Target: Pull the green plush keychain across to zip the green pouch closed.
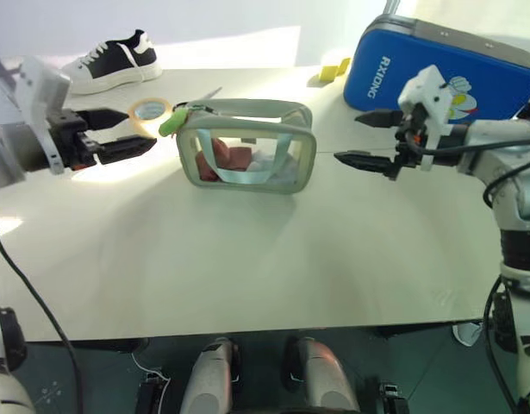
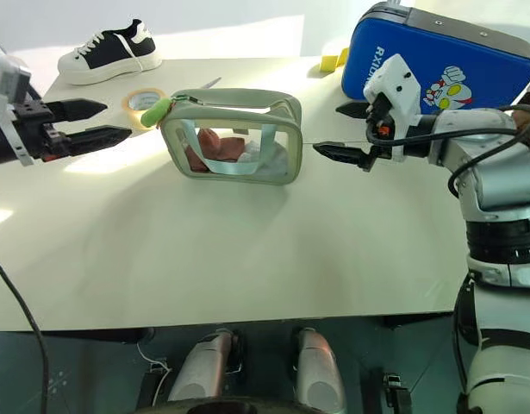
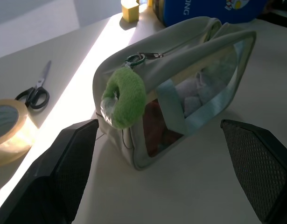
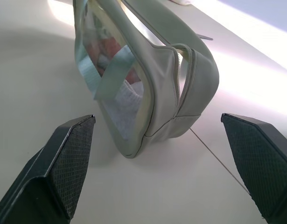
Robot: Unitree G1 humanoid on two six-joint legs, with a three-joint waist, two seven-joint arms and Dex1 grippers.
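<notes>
The pale green pouch (image 1: 247, 145) stands upright mid-table, its clear side showing red and white items and a light strap. Its top zipper gapes open along its length. The green plush keychain (image 1: 172, 122) hangs from the zipper pull at the pouch's left end; in the left wrist view the fuzzy charm (image 3: 124, 99) droops over that end. My left gripper (image 1: 137, 131) hovers open just left of the keychain, apart from it. Open too, my right gripper (image 1: 358, 137) floats a short way off the pouch's right end (image 4: 180, 93), touching nothing.
A yellow tape roll (image 1: 150, 110) and scissors (image 3: 35, 93) lie behind the left gripper. A black-and-white shoe (image 1: 114, 60) sits far left, a big blue hard case (image 1: 441, 69) far right, a small yellow block (image 1: 333, 67) beside it. The table's near half is bare.
</notes>
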